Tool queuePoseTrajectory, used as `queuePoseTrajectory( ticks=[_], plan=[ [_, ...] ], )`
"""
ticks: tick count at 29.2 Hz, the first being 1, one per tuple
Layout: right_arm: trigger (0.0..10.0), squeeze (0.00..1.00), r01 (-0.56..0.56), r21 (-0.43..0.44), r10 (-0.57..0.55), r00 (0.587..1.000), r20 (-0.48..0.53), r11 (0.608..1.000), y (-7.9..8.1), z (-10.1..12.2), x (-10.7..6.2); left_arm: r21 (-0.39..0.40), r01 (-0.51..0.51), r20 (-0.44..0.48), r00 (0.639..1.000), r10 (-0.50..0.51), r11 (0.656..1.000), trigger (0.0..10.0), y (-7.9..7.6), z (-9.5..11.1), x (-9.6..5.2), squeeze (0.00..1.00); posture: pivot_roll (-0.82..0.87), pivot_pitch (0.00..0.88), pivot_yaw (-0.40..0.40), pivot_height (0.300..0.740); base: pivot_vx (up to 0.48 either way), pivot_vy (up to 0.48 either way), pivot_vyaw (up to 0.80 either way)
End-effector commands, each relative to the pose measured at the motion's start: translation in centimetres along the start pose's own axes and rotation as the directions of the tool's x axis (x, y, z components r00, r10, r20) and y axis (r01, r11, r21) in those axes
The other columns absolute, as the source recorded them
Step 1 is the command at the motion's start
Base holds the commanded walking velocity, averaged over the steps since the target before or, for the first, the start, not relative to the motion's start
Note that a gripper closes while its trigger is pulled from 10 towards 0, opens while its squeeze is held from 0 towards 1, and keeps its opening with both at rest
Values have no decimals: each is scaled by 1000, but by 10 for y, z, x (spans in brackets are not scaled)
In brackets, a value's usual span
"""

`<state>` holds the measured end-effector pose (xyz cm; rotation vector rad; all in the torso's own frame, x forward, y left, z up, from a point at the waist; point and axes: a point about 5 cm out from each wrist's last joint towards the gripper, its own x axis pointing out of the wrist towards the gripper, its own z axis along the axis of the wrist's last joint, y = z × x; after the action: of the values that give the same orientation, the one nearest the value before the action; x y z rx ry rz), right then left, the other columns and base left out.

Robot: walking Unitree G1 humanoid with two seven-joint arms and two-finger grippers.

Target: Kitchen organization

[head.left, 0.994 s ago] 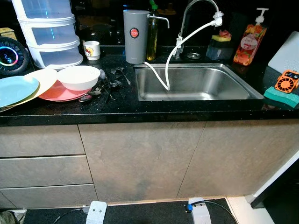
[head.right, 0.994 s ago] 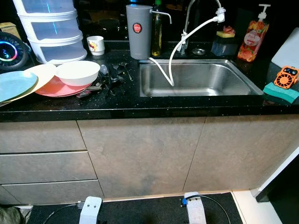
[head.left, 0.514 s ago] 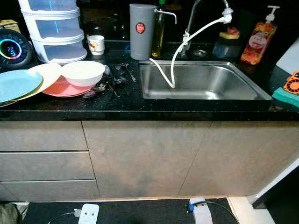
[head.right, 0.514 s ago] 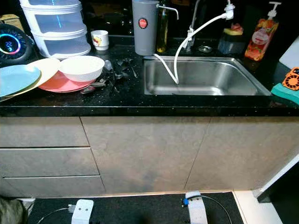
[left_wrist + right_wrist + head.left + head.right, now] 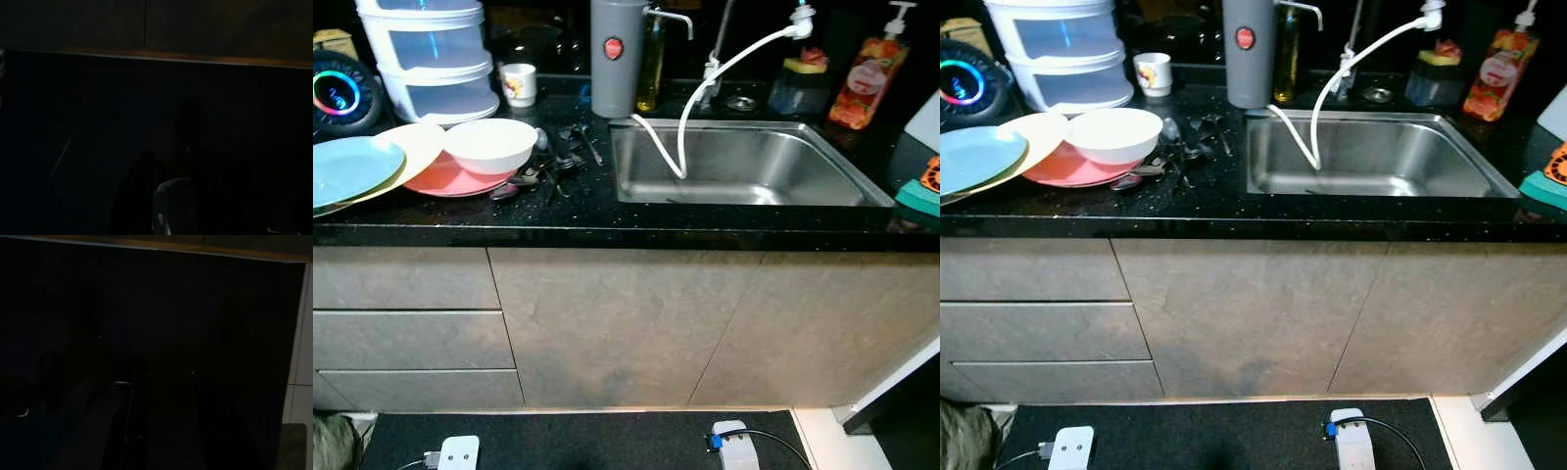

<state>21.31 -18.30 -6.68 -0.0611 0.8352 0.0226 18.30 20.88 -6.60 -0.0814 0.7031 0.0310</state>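
On the black counter at the left, a white bowl (image 5: 490, 143) sits on a pink plate (image 5: 445, 179). A cream plate (image 5: 416, 147) and a blue plate (image 5: 352, 168) overlap beside it. Dark cutlery (image 5: 558, 162) lies scattered between the bowl and the steel sink (image 5: 764, 166). A white hose (image 5: 690, 108) hangs from the tap into the sink. Both arms hang low. The left gripper (image 5: 171, 196) and the right gripper (image 5: 171, 431) appear as dark shapes over the dark floor near the cabinet base.
Against the back stand stacked plastic containers (image 5: 431, 59), a small cup (image 5: 519, 83), a grey jug (image 5: 615, 59), an oil bottle (image 5: 653, 64) and a soap bottle (image 5: 869, 83). A green sponge (image 5: 920, 196) lies at the right. Drawers (image 5: 406, 313) are shut. Two white parts of the robot's arms show above the mat.
The whole picture has shifted, so the camera has moved; the counter now shows slightly further right and higher. Nothing on the counter has moved.
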Motion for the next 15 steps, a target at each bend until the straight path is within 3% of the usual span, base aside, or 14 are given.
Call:
queuePoseTrajectory(
  ticks=[1, 15],
  plan=[
    [10000, 0, 30, 1, -30, 999, -11, 1000, -5, -6, -2, 50, -5, -64, 998, 9, 999, 10000, 8, -4, -1, 0, 54, 120, -49, 740, 0, 0, 0],
    [10000, 0, 62, 68, -62, 998, -1, 996, -4, -3, -1, -42, 50, 1, 999, -50, 998, 10000, -7, 10, 7, 0, 44, 71, -13, 740, 0, 0, 0]
  ],
)
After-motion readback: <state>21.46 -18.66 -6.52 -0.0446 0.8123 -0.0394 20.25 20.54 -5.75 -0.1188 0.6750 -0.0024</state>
